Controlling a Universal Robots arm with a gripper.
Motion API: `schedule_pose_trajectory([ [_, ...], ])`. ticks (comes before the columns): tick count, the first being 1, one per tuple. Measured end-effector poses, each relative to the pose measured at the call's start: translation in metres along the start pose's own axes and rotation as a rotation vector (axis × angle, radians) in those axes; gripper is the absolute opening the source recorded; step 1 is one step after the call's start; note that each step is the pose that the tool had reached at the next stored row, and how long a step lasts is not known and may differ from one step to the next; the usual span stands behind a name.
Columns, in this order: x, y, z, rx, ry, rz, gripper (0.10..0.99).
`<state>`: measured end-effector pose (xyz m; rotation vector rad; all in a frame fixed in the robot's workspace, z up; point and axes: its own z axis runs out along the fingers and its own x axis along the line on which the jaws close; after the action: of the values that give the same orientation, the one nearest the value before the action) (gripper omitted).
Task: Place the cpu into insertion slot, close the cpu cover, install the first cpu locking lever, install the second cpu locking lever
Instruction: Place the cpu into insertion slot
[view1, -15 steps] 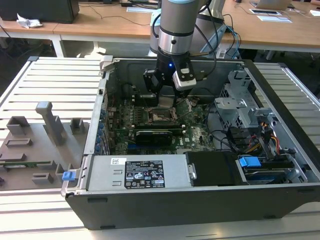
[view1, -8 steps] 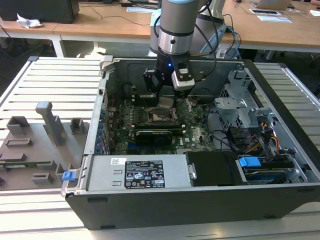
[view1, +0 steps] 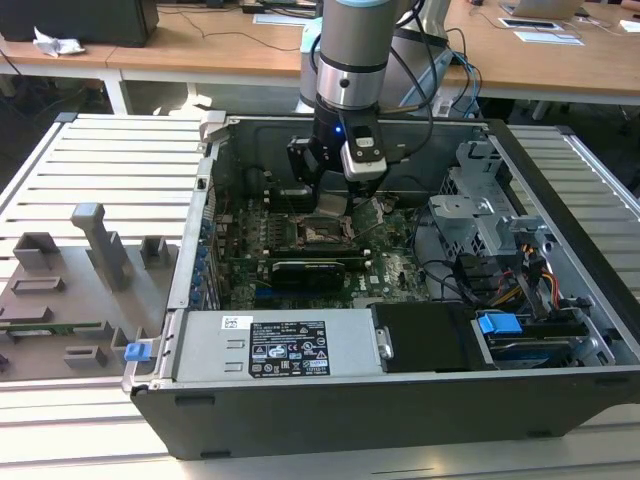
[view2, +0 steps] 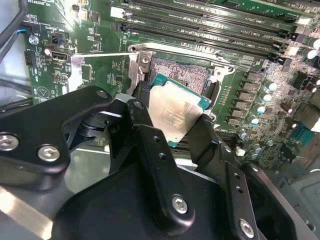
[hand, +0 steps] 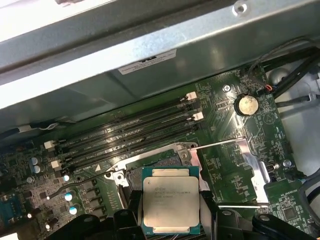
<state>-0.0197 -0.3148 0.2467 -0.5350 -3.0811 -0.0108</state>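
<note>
The gripper (view2: 176, 122) is clamped on two opposite edges of the cpu (hand: 170, 205), which hangs between its fingertips close over the insertion slot (view2: 182, 75); the chip looks light, stiff, slick-topped and probably delicate underneath, so edges suit.

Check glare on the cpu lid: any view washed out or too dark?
Second wrist view: bright sheen across the cpu lid, patchy but not blown out. First wrist view: the cpu lid is evenly lit, while part of the chassis wall goes near white. Exterior view: the motherboard sits in shadow inside the case, with the slatted table much brighter.
</note>
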Motion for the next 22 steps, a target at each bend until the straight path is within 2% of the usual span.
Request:
schedule_pose_trajectory([
  [9, 0.0, 0.0, 0.0, 0.005, -0.0027, 0.072, 0.541],
  [22, 0.0, 0.0, 0.0, 0.008, -0.0045, 0.182, 0.541],
])
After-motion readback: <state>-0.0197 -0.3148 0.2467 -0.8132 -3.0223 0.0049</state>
